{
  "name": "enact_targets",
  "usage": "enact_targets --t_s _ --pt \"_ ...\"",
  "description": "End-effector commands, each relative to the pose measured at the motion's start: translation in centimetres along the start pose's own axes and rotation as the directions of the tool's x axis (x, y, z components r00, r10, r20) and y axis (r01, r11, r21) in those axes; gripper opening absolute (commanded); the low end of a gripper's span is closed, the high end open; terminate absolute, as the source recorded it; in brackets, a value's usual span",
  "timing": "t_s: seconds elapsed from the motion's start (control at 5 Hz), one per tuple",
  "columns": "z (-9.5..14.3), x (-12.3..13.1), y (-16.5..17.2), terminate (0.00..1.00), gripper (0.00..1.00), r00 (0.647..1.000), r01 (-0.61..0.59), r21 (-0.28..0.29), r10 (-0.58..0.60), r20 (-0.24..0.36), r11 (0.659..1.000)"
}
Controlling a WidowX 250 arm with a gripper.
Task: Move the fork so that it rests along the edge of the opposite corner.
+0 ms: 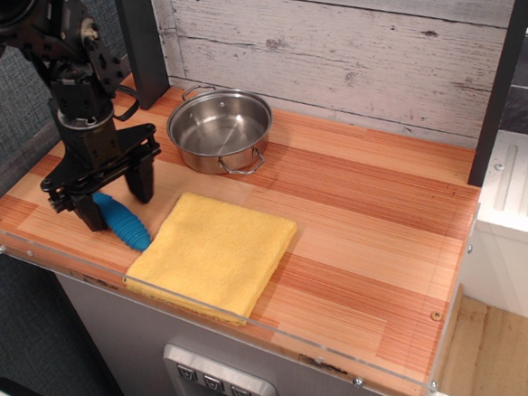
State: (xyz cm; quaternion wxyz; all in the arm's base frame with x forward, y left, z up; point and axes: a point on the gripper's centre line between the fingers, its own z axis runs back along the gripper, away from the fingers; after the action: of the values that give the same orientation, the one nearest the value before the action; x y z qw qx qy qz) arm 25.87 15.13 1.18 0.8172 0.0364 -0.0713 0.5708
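Left of frame: one fork (123, 222), one pot (219, 130), one yellow cloth (215, 252); tool (117, 201) spread open astride fork; no legible writing.

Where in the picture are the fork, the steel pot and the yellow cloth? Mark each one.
fork (125, 224): the only camera view, on its ribbed blue handle.
steel pot (219, 129): same view, on the inside of its bowl.
yellow cloth (218, 252): same view, at the middle of its top fold.
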Motion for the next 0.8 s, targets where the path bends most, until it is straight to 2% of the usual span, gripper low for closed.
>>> enact_targets --t_s 0.0,0.2,0.4,0.6 --pt "2.0 -0.7 0.7 0.00 0.00 1.000 0.018 -0.006 -0.018 0.023 1.000" --pt "3.3 -0.4 0.9 0.00 0.00 0.998 0.041 0.020 -0.042 0.040 0.999" --pt "5.2 -0.3 0.7 0.00 0.00 0.995 0.074 0.085 -0.079 0.062 0.994" --pt "7.6 -0.7 0.6 0.00 0.00 0.990 0.079 0.105 -0.090 0.107 0.991"
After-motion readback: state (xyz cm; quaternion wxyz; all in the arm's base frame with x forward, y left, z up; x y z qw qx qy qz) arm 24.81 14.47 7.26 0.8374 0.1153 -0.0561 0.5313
